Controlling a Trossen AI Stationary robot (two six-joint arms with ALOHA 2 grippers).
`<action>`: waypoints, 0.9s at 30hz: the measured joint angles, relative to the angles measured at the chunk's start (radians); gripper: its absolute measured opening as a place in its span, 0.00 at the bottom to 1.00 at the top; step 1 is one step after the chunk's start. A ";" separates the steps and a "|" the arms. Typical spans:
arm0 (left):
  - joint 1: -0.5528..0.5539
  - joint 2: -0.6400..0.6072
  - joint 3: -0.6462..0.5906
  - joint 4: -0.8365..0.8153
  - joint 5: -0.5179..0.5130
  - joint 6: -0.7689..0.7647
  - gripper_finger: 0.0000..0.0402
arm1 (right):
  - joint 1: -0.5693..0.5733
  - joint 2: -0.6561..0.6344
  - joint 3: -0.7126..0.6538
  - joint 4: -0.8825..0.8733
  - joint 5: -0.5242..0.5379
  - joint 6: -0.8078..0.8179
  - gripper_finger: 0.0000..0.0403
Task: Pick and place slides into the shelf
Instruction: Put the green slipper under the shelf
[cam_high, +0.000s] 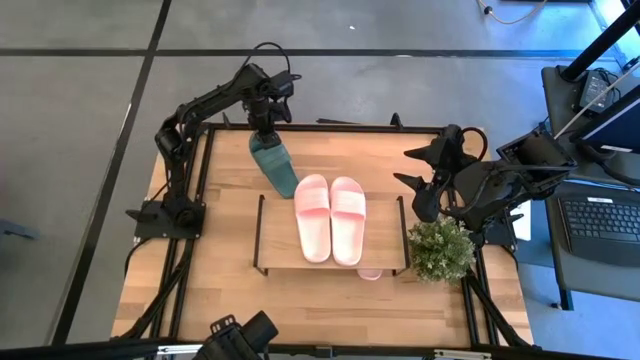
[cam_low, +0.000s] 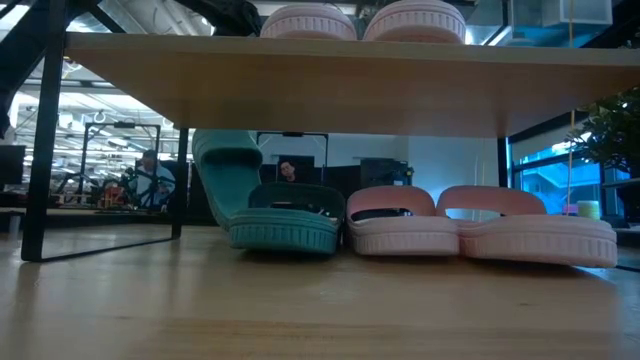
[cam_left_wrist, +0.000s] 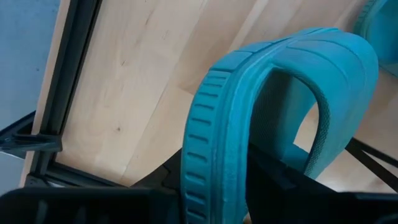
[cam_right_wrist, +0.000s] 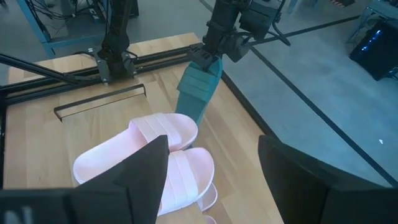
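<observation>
- Left gripper (cam_high: 265, 128) at the far edge of the table (cam_high: 200, 290), just behind the shelf's far left corner. Its end is at the raised toe of a dark green slide (cam_high: 275, 163). The fingers are clamped on it.
- That green slide is tilted: toe up at the gripper, heel down under the shelf's back edge. From table level it leans against a second green slide (cam_low: 285, 222) lying flat under the shelf.
- Shelf (cam_high: 280, 245) in the middle of the table, wooden top on thin black wire legs.
- One pink pair (cam_high: 330, 215) on top of the shelf, side by side, touching.
- Second pink pair (cam_low: 480, 228) flat on the table under the shelf, just beside the flat green one.
- Right gripper (cam_high: 425, 165) hanging off the shelf's far right side, fingers spread wide, nothing in them.
- Small potted plant (cam_high: 440, 248) at the shelf's right end, below the right arm.
</observation>
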 joint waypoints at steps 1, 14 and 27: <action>0.000 0.000 0.000 0.000 0.000 0.000 0.26 | 0.000 0.000 0.000 0.000 0.000 0.000 0.62; 0.001 0.000 0.000 0.000 0.005 -0.004 0.43 | 0.000 0.000 0.000 0.000 0.000 0.002 0.62; 0.000 -0.001 0.000 0.000 -0.084 -0.026 0.56 | 0.000 0.000 0.000 0.000 0.000 0.005 0.62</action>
